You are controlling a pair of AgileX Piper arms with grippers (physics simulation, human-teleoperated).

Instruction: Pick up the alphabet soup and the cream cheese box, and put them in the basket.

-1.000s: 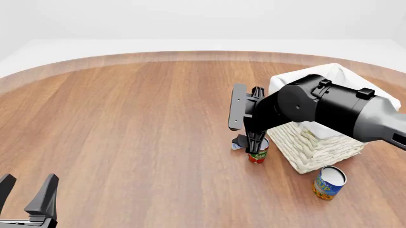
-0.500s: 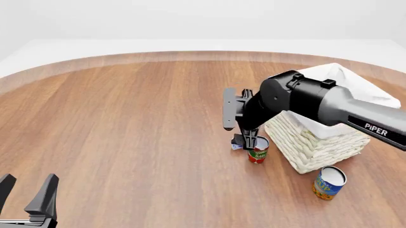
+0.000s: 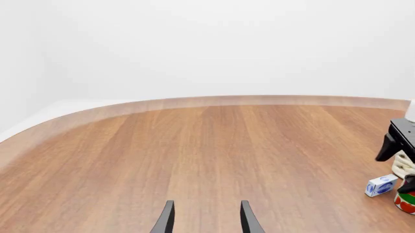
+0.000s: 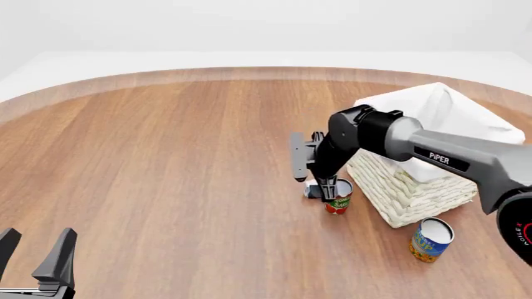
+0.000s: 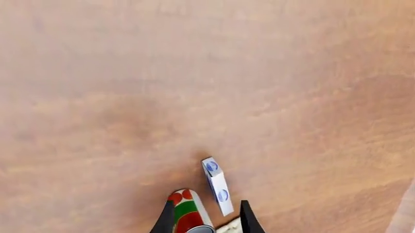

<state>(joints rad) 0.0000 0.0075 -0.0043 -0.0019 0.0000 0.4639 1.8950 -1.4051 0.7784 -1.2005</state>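
The cream cheese box (image 4: 312,190) lies on the table, touching the left side of a red-and-green can (image 4: 337,199). My right gripper (image 4: 323,185) hangs open just above the two of them. In the right wrist view the cream cheese box (image 5: 217,185) and the can (image 5: 184,214) sit just ahead of the open fingertips (image 5: 246,219). The alphabet soup (image 4: 430,239) stands in front of the basket (image 4: 415,187), at its near right corner. My left gripper (image 4: 35,255) is open and holds nothing, low at the near left. Its view shows the cream cheese box (image 3: 380,185) far off.
The red-and-green can (image 3: 406,201) stands tight against the box and close to the basket's left wall. The right arm's forearm crosses over the basket's front left part. Bare wooden table (image 4: 166,162) stretches to the left and the middle.
The right arm has swung down and a little left, bringing its gripper lower over the box and the red-and-green can. The left gripper has not moved.
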